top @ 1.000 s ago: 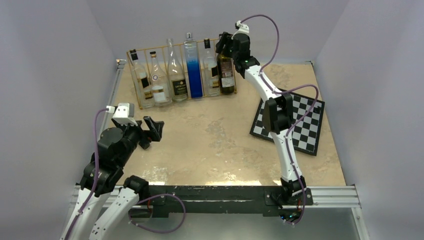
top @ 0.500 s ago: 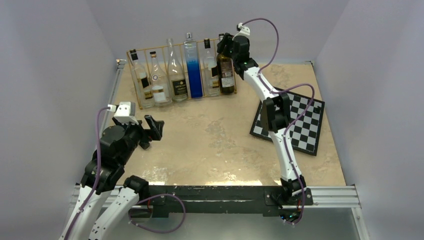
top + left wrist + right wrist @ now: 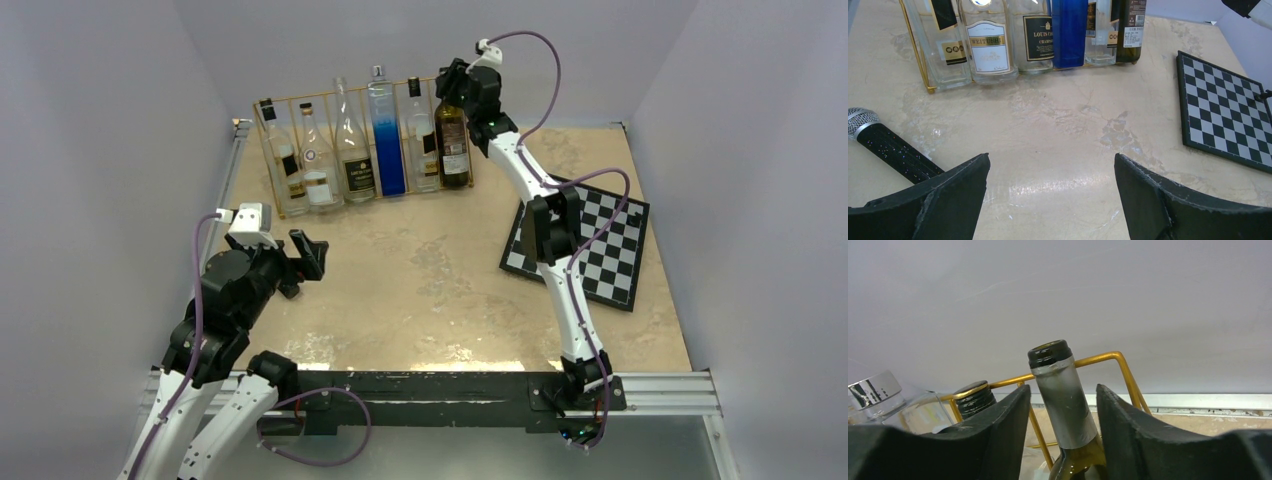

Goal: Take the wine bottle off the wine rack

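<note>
The gold wire wine rack (image 3: pixel 322 97) stands at the back of the table with a bottle in each slot. The dark green wine bottle (image 3: pixel 453 145) with a grey foil neck stands upright in the rightmost slot. My right gripper (image 3: pixel 458 85) is open at the top of that bottle. In the right wrist view its fingers straddle the neck (image 3: pixel 1065 400) with narrow gaps on both sides, and the rack wire (image 3: pixel 1098 360) lies behind. My left gripper (image 3: pixel 310 255) is open and empty, high over the table at the near left, seen also in the left wrist view (image 3: pixel 1052 159).
A blue bottle (image 3: pixel 386 140) and several clear bottles fill the other slots. A chessboard (image 3: pixel 580 245) lies at the right under my right arm. A black microphone (image 3: pixel 888 145) lies left of my left gripper. Grey walls enclose the table.
My right gripper has shifted slightly back and right onto the top of the dark bottle, its fingers now on either side of the neck. The left arm has barely moved.
</note>
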